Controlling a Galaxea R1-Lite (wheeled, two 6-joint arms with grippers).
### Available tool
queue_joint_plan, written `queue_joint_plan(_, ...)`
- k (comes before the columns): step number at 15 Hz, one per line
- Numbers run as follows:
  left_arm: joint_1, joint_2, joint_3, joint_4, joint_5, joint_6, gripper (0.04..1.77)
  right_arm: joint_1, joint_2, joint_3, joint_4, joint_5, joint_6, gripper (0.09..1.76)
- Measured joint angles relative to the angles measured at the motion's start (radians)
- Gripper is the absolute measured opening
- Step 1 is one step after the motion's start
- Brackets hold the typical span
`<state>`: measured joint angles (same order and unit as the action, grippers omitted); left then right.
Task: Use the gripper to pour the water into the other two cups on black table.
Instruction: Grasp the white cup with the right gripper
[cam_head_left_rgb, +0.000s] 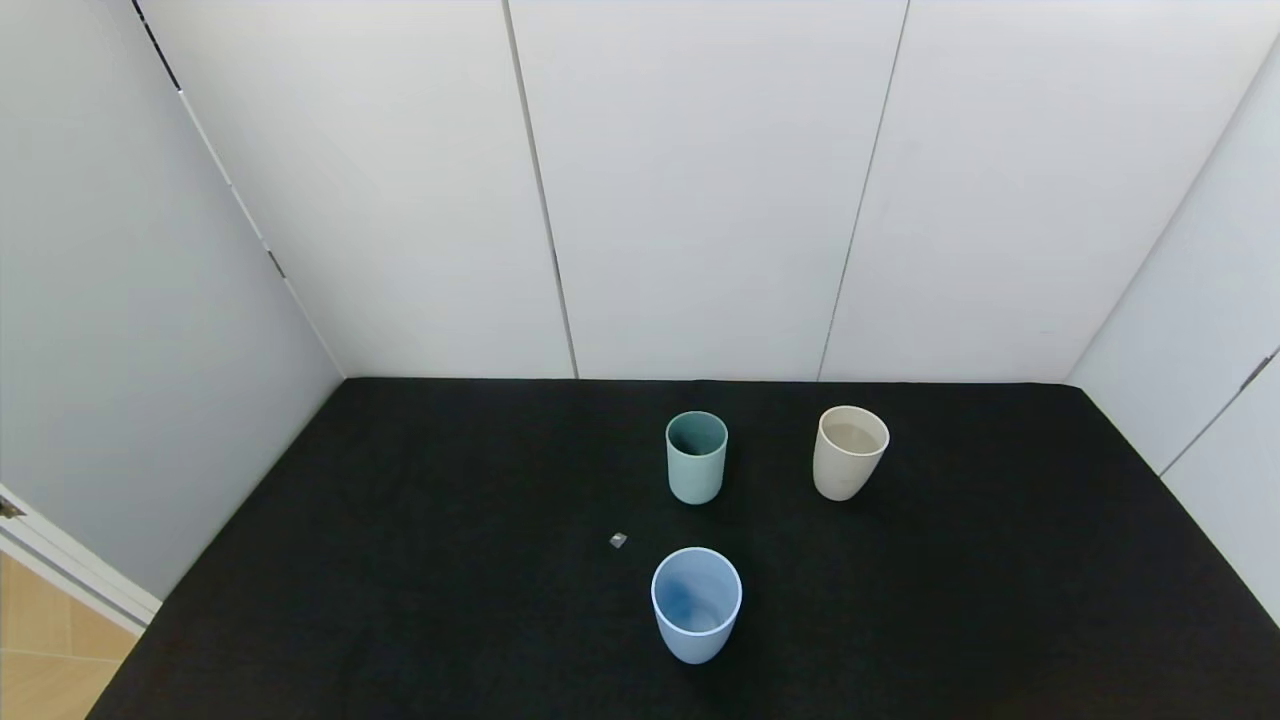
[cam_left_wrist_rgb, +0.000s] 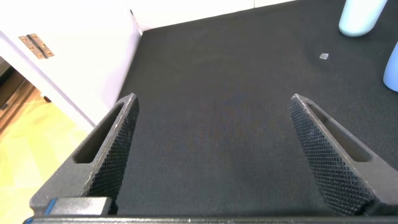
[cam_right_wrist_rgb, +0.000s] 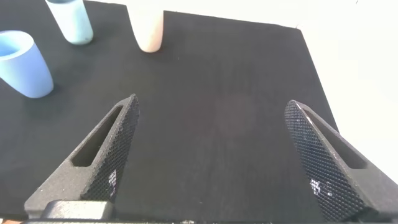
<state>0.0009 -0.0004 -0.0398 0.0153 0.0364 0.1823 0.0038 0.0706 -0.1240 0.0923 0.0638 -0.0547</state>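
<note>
Three cups stand upright on the black table. The teal-green cup is at the middle back. The pale blue cup is in front of it. The beige cup is to the right, with a faint sheen of water inside. Neither arm shows in the head view. My left gripper is open and empty over bare table near the left edge, far from the cups. My right gripper is open and empty over bare table at the right. In its view the blue cup, teal cup and beige cup lie ahead.
A small grey scrap lies on the table left of the blue cup, and shows in the left wrist view. White panel walls enclose the table at the back and sides. Wooden floor shows beyond the table's left front corner.
</note>
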Motion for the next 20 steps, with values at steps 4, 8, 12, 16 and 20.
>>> queue_joint_plan(4,0.0,0.0,0.0,0.0,0.0,0.0,1.72,0.009,0.195,-0.082,-0.051,0.021,-0.001,1.71)
queue_joint_plan(8,0.0,0.0,0.0,0.0,0.0,0.0,1.72,0.012,0.454,-0.103,-0.231,0.077,-0.003,1.71)
queue_joint_plan(12,0.0,0.0,0.0,0.0,0.0,0.0,1.72,0.016,0.698,-0.11,-0.381,0.112,-0.006,1.71)
queue_joint_plan(16,0.0,0.0,0.0,0.0,0.0,0.0,1.72,0.061,0.945,-0.106,-0.544,0.117,-0.013,1.71)
queue_joint_plan(20,0.0,0.0,0.0,0.0,0.0,0.0,1.72,0.093,1.188,-0.103,-0.727,0.116,-0.016,1.71)
